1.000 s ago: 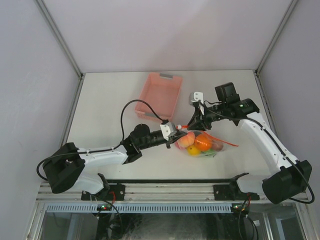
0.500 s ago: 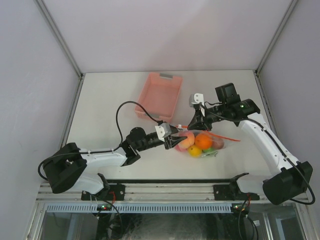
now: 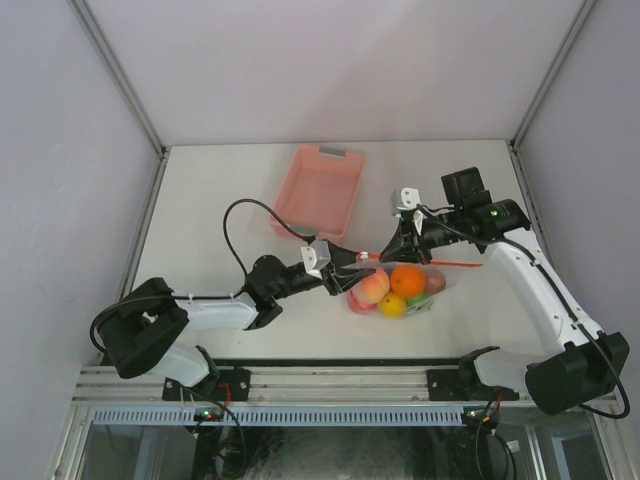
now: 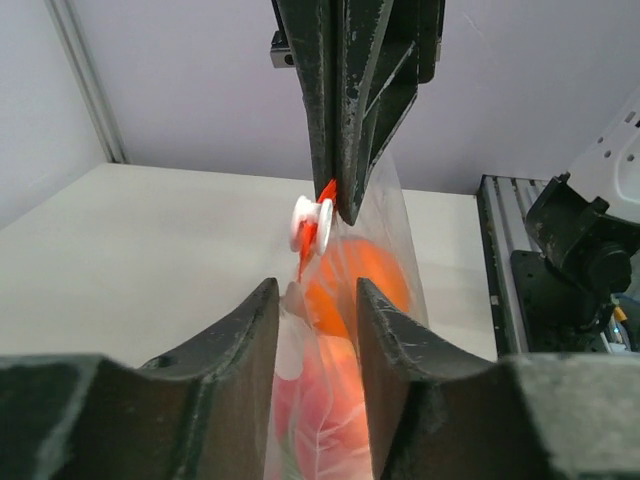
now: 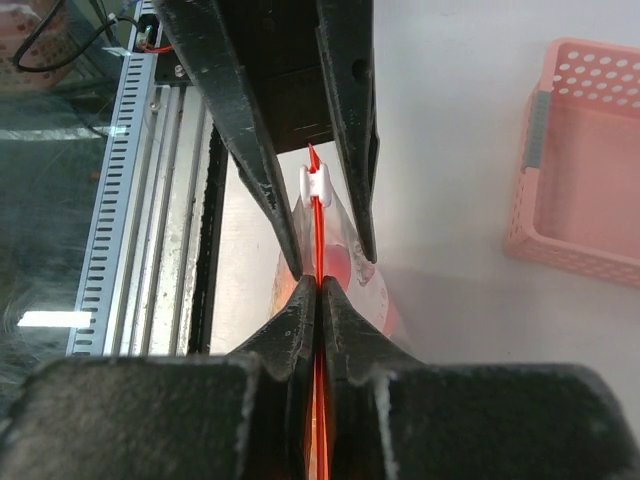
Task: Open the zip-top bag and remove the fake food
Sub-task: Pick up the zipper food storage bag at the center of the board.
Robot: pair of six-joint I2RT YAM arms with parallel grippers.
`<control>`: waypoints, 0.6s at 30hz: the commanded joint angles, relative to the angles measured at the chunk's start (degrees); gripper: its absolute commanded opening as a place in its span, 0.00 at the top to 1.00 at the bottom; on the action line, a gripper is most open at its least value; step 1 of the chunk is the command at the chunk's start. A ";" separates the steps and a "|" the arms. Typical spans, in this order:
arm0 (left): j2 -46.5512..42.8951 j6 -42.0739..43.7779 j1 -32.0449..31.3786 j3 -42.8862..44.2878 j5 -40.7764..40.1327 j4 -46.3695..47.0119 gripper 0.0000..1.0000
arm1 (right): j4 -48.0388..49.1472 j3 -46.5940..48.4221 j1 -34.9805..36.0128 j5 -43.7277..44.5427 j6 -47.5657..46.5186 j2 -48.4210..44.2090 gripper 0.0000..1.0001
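The clear zip-top bag (image 3: 400, 285) hangs just above the table, holding the fake food: an orange piece (image 3: 406, 279), a peach one (image 3: 374, 286), a yellow one (image 3: 392, 306) and others behind them. My right gripper (image 3: 400, 248) is shut on the red zipper strip (image 3: 450, 265); in its wrist view its fingers (image 5: 318, 285) pinch the strip just behind the white slider (image 5: 316, 182). My left gripper (image 3: 350, 262) is open, its jaws (image 4: 315, 290) either side of the bag's end (image 4: 330, 400) below the slider (image 4: 312, 222), with gaps showing.
A pink slotted basket (image 3: 318, 195) stands behind the bag, towards the back middle of the table, and also shows in the right wrist view (image 5: 590, 160). The aluminium rail (image 5: 140, 200) runs along the near table edge. White walls close in the table's left, back and right.
The right gripper has carried the zipper strip and the bag a little to the right. The left arm has risen a little, its jaws still at the bag's left end.
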 commanded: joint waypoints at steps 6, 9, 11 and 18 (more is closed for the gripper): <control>1.56 -3.31 0.61 2.38 3.66 4.59 0.99 | 0.15 0.06 -0.62 -4.07 -1.63 -2.06 0.98; 1.55 -3.32 0.63 2.45 3.93 4.55 1.00 | 1.65 0.06 -0.34 -5.23 -0.29 -2.57 0.74; 1.46 -3.47 0.55 2.64 4.24 4.44 1.00 | 3.19 0.06 0.24 -6.04 0.95 -2.72 0.60; 1.44 -4.05 0.48 3.56 4.90 3.79 1.00 | 6.68 1.03 3.41 -3.97 5.10 -0.81 0.47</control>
